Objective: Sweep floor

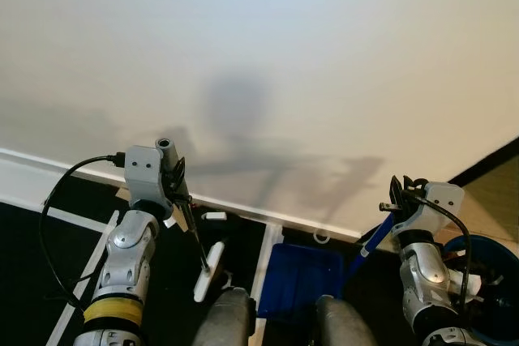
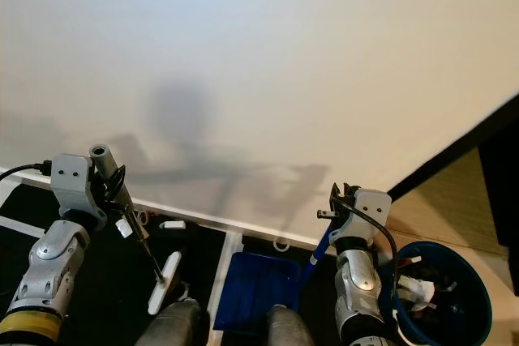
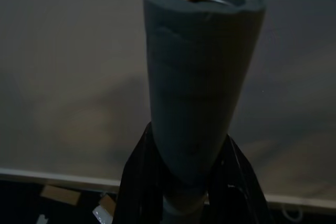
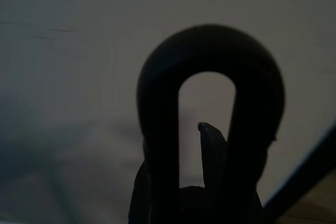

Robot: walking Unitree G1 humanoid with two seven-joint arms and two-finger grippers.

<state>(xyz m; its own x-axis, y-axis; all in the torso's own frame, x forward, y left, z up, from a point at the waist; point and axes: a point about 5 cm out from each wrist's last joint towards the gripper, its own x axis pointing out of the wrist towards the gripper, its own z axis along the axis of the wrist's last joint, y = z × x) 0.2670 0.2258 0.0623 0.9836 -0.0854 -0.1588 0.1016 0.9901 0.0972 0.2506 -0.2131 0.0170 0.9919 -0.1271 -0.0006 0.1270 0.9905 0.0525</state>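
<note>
Blue dustpan (image 1: pixel 298 279): floor, against baseboard; right gripper (image 1: pixel 399 197) clamps its handle.
Broom (image 1: pixel 208 269): left gripper (image 1: pixel 180 188) clamps shaft.
Technique: short strokes toward pan lip.

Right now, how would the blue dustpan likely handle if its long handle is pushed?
The blue dustpan looks like thin plastic, so probably light and prone to sliding on the dark floor. Held high by the right claw, its tray may swing or tilt.
</note>
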